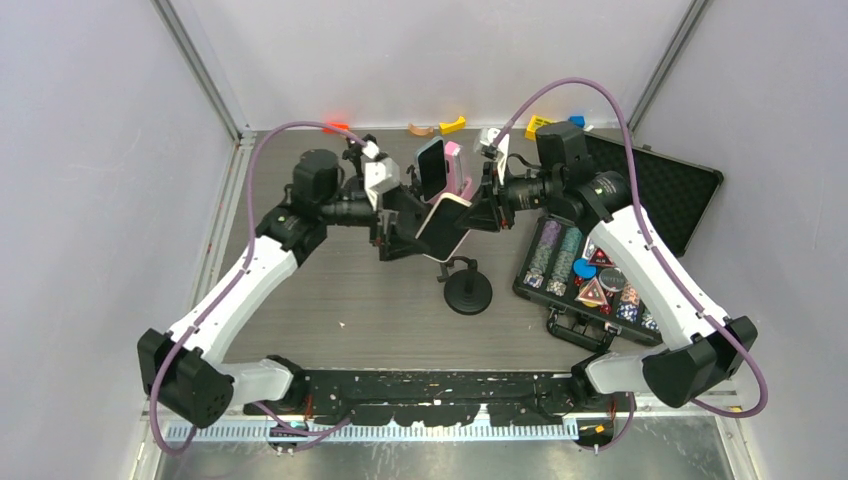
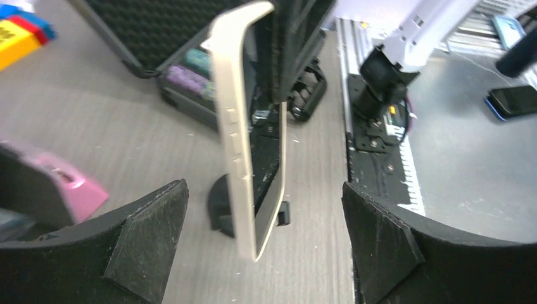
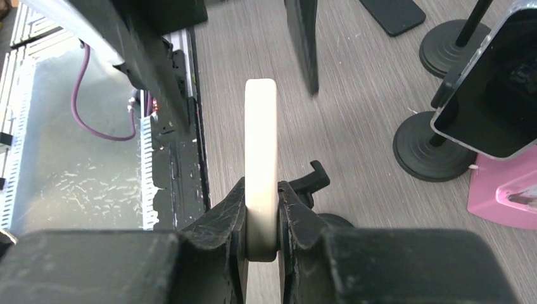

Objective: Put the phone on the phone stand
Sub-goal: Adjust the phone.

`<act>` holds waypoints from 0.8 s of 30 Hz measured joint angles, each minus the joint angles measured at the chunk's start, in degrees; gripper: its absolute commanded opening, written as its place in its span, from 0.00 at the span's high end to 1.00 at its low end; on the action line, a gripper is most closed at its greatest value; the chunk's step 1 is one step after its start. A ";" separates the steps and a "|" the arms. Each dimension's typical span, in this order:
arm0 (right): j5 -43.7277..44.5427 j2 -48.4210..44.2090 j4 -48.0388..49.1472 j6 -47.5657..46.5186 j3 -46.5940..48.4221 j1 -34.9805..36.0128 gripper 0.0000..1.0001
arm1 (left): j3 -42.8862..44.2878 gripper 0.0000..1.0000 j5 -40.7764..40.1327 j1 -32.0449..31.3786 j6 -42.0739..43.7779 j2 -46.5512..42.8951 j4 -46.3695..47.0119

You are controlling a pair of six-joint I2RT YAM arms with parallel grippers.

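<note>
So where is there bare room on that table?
Bare tabletop lies near left, between the left arm and the black phone stand. The chip case fills the right; mounted phones crowd the back centre.

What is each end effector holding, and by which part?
The right end effector grips the cream phone across its faces at one end. The left end effector is open, holding nothing.
</note>
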 measured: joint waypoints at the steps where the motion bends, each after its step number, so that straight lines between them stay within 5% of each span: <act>1: -0.28 -0.09 0.90 0.92 0.00 0.00 1.00 | 0.20 0.08 0.00 -1.49 0.63 0.81 -0.87; 6: -1.38 -0.13 3.30 4.31 0.00 0.00 1.00 | 0.20 0.30 -0.02 -5.51 0.92 3.85 -1.22; 9: -1.95 -0.28 5.14 6.49 -0.11 0.00 1.00 | 0.20 0.61 0.11 -6.49 -0.02 5.44 -0.28; 10: -2.10 -0.39 5.90 7.23 -0.22 0.00 1.00 | 0.20 0.84 0.17 -6.73 -0.35 5.81 -0.07; 12: -2.71 -0.68 7.74 8.98 -0.61 0.00 1.00 | -0.07 1.00 0.15 -7.30 -1.86 6.75 1.46; 16: -3.61 -1.70 10.78 10.99 -2.49 0.02 0.86 | -3.93 1.00 2.32 -7.15 -7.98 6.16 9.05; 21: -3.82 -2.86 21.00 21.07 -8.79 0.09 0.51 | -12.87 1.00 1.77 -7.13 -19.71 4.76 25.88; 24: -3.41 -2.84 30.80 28.76 -12.22 -0.02 0.49 | -14.86 1.00 0.92 -7.41 -26.12 5.81 32.72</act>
